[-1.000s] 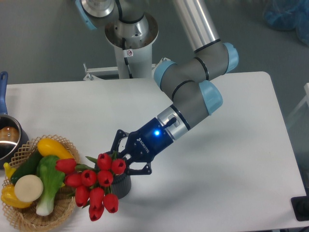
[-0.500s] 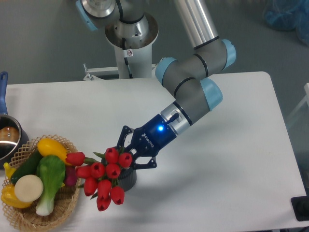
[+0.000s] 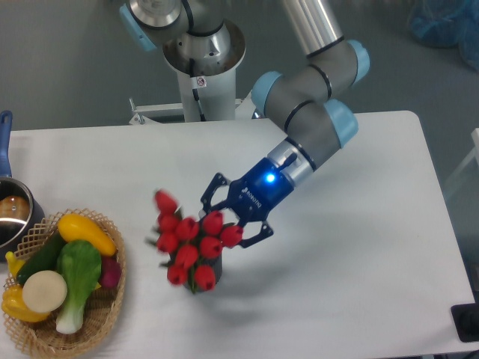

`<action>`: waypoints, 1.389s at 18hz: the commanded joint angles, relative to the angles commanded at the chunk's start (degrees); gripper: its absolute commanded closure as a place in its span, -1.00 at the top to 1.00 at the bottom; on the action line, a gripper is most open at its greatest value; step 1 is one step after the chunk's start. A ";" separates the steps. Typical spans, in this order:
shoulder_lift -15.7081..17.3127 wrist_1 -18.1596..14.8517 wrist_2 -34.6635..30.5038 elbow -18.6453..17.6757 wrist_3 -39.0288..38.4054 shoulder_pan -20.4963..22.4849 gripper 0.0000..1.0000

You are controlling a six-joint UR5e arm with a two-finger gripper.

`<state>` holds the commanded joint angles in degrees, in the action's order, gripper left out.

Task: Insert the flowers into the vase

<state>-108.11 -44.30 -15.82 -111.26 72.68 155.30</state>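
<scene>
The flowers [image 3: 191, 243] are a loose cluster of glossy red tulip heads, slightly motion-blurred, with scraps of green leaf at the left edge. They sit over the vase [image 3: 210, 267], of which only a dark sliver shows beneath the blooms; whether the stems are inside it cannot be told. The tool [image 3: 228, 222], black-fingered with a blue glowing light, sits just right of the flowers, fingers spread around the bunch; its grip cannot be told. Far left of the flowers on the white surface [image 3: 359, 247] stands a woven wicker basket [image 3: 101, 318] holding smooth yellow squash [image 3: 87, 232] and bok choy [image 3: 75, 277].
</scene>
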 joint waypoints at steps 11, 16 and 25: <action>2.82 0.00 -0.17 -0.98 0.18 8.96 1.00; 4.13 0.00 -15.24 0.08 6.22 13.27 1.00; -4.99 0.18 -44.18 14.13 9.23 13.37 1.00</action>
<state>-113.10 -44.12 -60.00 -97.14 81.91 168.66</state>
